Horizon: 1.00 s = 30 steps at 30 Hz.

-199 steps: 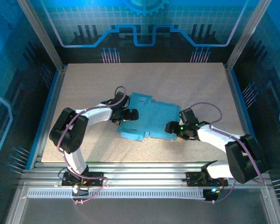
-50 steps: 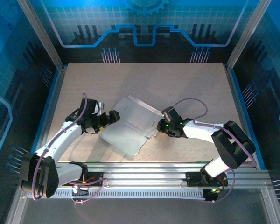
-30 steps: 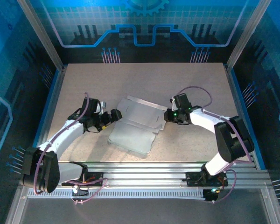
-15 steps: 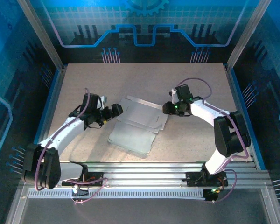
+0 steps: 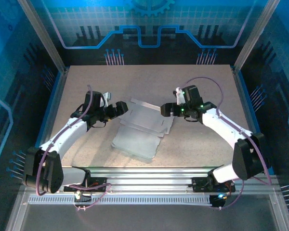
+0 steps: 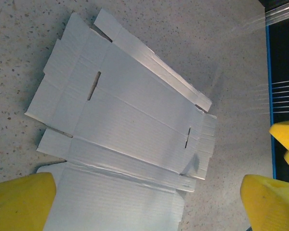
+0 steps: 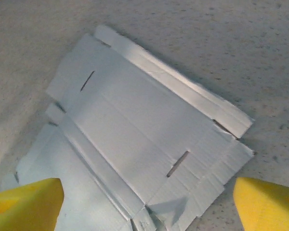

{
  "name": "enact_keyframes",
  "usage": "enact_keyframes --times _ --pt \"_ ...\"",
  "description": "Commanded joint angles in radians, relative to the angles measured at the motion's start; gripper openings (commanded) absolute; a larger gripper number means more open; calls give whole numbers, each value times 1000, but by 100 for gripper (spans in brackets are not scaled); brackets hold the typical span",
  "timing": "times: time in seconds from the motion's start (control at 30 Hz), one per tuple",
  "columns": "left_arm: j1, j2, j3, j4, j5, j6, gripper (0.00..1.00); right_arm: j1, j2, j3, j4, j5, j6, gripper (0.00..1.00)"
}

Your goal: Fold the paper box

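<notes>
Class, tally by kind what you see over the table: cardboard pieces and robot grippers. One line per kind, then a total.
Paper box: 1
Grippers: 2 (left gripper, right gripper)
Total: 3

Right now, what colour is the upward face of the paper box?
Pale whitish grey, plain and unprinted. The paper box shows best in the right wrist view.

paper box [image 5: 140,131]: pale grey-white, fine ribbed lines, two thin dark slots; table [image 5: 135,79]: beige, dark-speckled; left gripper [image 5: 118,109] and right gripper [image 5: 164,109]: black, fingers [image 6: 265,202] bright yellow; arms [image 5: 62,138]: white with black joints; cables [image 5: 202,78]: purple; backdrop [image 5: 144,24]: blue grid with circuit lines; frame rails [image 5: 149,175]: silver
</notes>
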Motion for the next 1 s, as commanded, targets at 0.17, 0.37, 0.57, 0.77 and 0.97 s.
enact_keyframes --times 0.17,0.37,0.57,0.77,0.97 --pt "-5 44 25 26 48 80 99 112 -92 -111 147 168 18 100" --pt "-5 90 37 5 73 81 99 113 -109 -146 187 140 32 100" --pt "-5 111 49 -41 19 152 99 138 -104 -145 163 136 110 100" --pt "-3 99 59 -63 -14 170 99 156 -80 -139 139 145 125 100" --pt "0 46 52 -79 -21 181 99 158 -84 -157 186 135 132 100"
